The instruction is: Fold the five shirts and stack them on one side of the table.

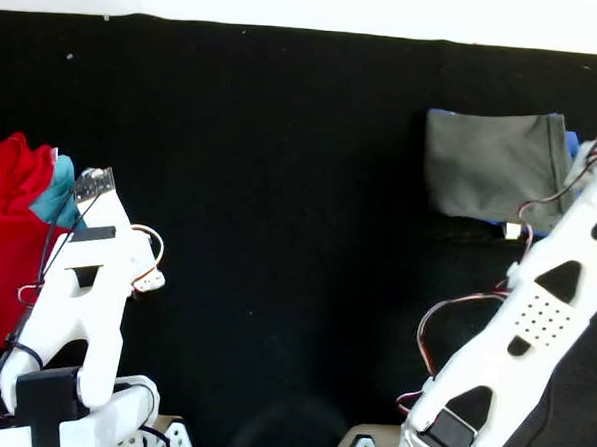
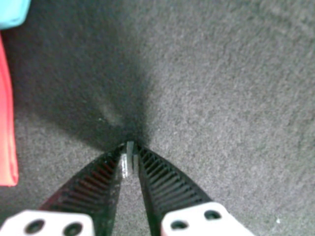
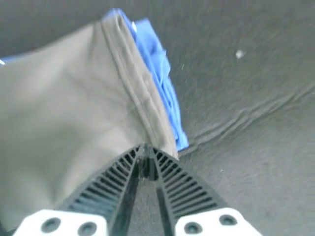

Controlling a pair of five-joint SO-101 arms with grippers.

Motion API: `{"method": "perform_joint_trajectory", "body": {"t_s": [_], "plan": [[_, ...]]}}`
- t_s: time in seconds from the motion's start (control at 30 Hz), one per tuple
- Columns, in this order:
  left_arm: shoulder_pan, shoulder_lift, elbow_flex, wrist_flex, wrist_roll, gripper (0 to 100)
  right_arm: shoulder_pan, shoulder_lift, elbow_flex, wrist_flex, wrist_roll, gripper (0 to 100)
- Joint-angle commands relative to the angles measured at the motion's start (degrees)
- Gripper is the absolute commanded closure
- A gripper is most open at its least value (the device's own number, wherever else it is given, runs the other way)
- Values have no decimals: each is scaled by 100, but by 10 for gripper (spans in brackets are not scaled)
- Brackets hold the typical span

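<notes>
A folded grey shirt [image 1: 492, 164] lies on a blue shirt [image 1: 574, 144] at the far right of the table. My right gripper [image 3: 144, 156] is shut, its tips hovering above the edge of the grey shirt [image 3: 64, 113] beside the blue shirt [image 3: 160, 83]; no cloth shows between the fingers. A crumpled red shirt [image 1: 7, 238] and a teal shirt [image 1: 58, 196] lie at the left edge. My left gripper [image 2: 129, 152] is shut over bare black cloth, with the red shirt [image 2: 6, 123] and teal shirt [image 2: 12, 12] off to its side.
The table is covered by a black cloth [image 1: 281, 183], with wrinkles [image 3: 246, 118] near the blue shirt. The left arm [image 1: 79, 302] rises at the front left and the right arm [image 1: 534, 316] stretches along the right side. A white wall runs behind the table.
</notes>
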Motion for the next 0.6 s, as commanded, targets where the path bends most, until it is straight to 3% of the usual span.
{"method": "perform_joint_trajectory", "body": {"t_s": [0.0, 0.13, 0.37, 0.57], "plan": [[4, -22, 4, -149, 26, 987, -127, -1059, 523, 84, -62, 954], [4, -22, 4, -149, 26, 986, -391, -2299, 2281, 75, -62, 882], [4, -22, 4, -149, 26, 986, -1420, -4514, 5525, 57, -79, 882], [4, -22, 4, -141, 26, 986, -2264, -5534, 7758, -127, -70, 882]]}}
